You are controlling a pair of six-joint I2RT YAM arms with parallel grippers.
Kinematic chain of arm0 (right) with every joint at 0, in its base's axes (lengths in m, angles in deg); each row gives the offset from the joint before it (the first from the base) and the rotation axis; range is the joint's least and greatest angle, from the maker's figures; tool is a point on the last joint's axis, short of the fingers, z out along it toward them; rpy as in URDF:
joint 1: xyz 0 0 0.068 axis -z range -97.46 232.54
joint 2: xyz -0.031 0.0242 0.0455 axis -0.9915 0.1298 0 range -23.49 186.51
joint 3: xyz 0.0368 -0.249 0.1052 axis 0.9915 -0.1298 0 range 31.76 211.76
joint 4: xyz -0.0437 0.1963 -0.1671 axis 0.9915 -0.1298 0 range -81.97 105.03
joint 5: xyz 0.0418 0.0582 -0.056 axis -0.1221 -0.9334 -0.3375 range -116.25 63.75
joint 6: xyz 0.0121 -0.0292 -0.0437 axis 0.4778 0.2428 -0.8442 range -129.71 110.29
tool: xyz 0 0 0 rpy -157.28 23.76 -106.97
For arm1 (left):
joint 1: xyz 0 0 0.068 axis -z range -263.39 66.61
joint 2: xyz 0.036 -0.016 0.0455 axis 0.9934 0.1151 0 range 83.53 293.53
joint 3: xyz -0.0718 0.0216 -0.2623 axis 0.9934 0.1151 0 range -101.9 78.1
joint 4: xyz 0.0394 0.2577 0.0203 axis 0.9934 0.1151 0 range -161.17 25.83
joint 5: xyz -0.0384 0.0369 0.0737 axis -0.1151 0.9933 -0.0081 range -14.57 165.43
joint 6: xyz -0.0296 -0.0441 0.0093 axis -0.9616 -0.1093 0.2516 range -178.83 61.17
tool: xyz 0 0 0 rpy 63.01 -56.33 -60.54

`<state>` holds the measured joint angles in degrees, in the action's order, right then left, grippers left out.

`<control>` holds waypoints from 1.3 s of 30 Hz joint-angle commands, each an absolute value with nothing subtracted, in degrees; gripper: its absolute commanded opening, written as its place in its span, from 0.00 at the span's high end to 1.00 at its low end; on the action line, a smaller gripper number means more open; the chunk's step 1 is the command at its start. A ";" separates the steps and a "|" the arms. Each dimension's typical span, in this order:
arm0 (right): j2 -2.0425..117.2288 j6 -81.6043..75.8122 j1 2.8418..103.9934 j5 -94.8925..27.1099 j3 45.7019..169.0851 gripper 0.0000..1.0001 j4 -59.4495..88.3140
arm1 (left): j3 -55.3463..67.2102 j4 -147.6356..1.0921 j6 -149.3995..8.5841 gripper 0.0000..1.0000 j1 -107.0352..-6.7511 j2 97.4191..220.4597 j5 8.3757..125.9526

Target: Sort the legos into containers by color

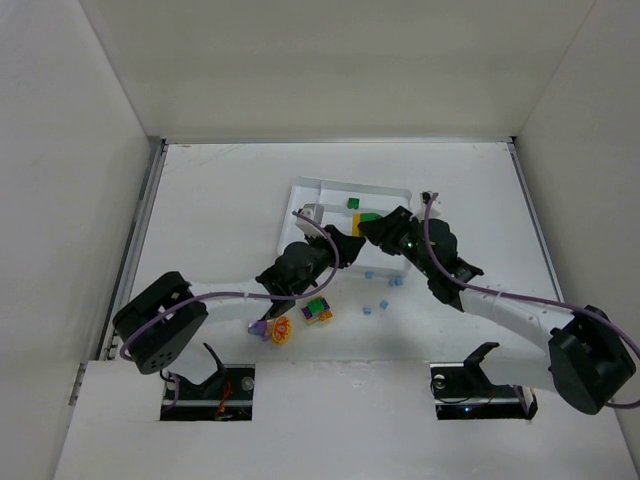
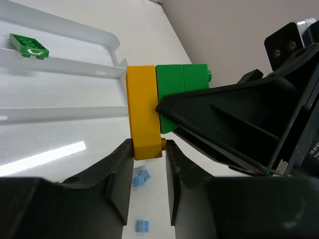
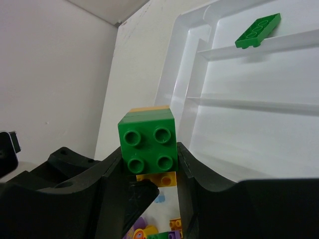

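Observation:
A yellow brick (image 2: 143, 112) is stuck to a stack of two green bricks (image 2: 182, 92), and both arms hold this stack (image 1: 364, 222) high over the white tray (image 1: 300, 187). My left gripper (image 2: 148, 149) is shut on the yellow brick's end, both fingers touching it. In the right wrist view, my right gripper (image 3: 149, 160) is shut on the green brick (image 3: 148, 143), studs facing the camera. A flat green plate (image 3: 258, 31) lies in a far compartment of the tray (image 3: 185, 59). My two grippers (image 1: 352, 234) (image 1: 382, 230) meet tip to tip.
A loose pile of purple, yellow, orange and green legos (image 1: 300, 318) lies on the table near the left arm. Small light blue bricks (image 1: 371, 308) are scattered right of it, two showing under my left fingers (image 2: 141, 178). White walls enclose the table.

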<state>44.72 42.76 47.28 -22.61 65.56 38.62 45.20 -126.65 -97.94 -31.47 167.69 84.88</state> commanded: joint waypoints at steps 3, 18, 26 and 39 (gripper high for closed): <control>41.65 43.73 49.10 -24.40 65.43 0.87 43.50 | 43.12 -128.47 -95.92 0.85 -31.32 166.95 84.39; 37.16 42.41 53.06 -29.50 61.82 0.87 42.36 | 48.22 -120.40 -96.44 0.87 -42.56 159.55 88.08; 38.21 39.34 52.18 -28.71 61.12 0.87 42.10 | 44.36 -117.31 -99.25 0.84 -50.90 167.98 88.88; 38.74 37.66 50.51 -28.89 60.41 0.86 42.01 | 39.16 -118.72 -100.84 0.56 -55.23 176.53 82.90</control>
<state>38.29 38.89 50.97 -28.62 60.80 39.47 41.33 -116.69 -100.74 -55.99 179.12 84.14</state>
